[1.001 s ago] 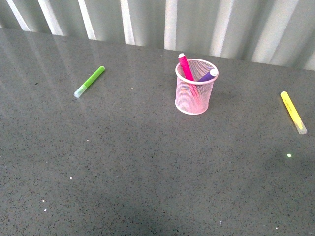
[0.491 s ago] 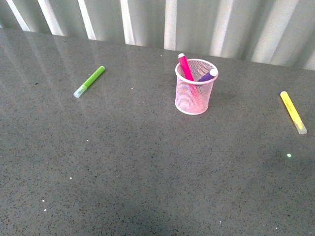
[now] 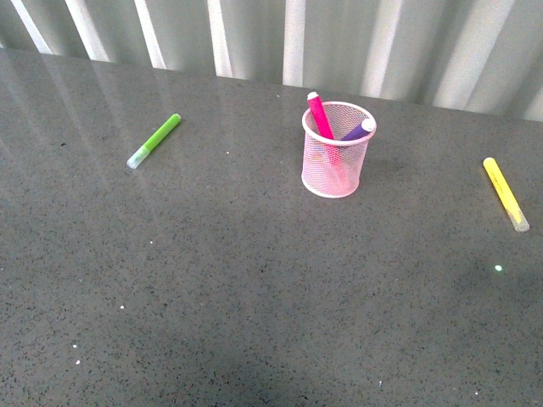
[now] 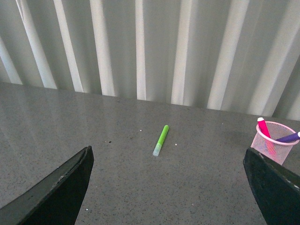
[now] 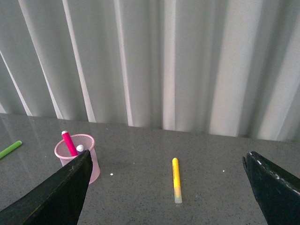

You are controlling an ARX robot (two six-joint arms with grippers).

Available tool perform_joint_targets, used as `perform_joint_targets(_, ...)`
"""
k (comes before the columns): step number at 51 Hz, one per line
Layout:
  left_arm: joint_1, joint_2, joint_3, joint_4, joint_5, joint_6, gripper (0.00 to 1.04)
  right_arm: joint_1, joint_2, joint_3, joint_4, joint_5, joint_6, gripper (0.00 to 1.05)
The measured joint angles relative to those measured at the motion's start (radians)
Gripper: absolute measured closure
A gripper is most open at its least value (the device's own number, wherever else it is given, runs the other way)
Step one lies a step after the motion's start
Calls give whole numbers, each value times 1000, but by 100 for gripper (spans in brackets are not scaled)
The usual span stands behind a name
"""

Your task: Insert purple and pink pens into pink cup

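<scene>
The pink cup [image 3: 336, 158] stands upright on the grey table, back centre. The pink pen [image 3: 320, 116] and the purple pen [image 3: 359, 130] both stand inside it, leaning on the rim. The cup also shows in the left wrist view [image 4: 273, 146] and the right wrist view [image 5: 82, 154], with the pink pen [image 5: 69, 143] sticking out. Neither arm shows in the front view. My left gripper [image 4: 171, 192] is open and empty, well back from the cup. My right gripper [image 5: 171, 190] is open and empty, also well back.
A lime green pen [image 3: 153, 141] lies on the table at the back left, also in the left wrist view [image 4: 161, 139]. A yellow pen [image 3: 506, 193] lies at the right, also in the right wrist view [image 5: 176, 179]. A corrugated grey wall [image 3: 288, 42] closes the far edge.
</scene>
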Motion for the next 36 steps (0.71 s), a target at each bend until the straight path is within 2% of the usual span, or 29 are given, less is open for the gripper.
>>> perform_joint_targets(36,0,0,0,0,0,0,7,0,0,0,0,0,0,7)
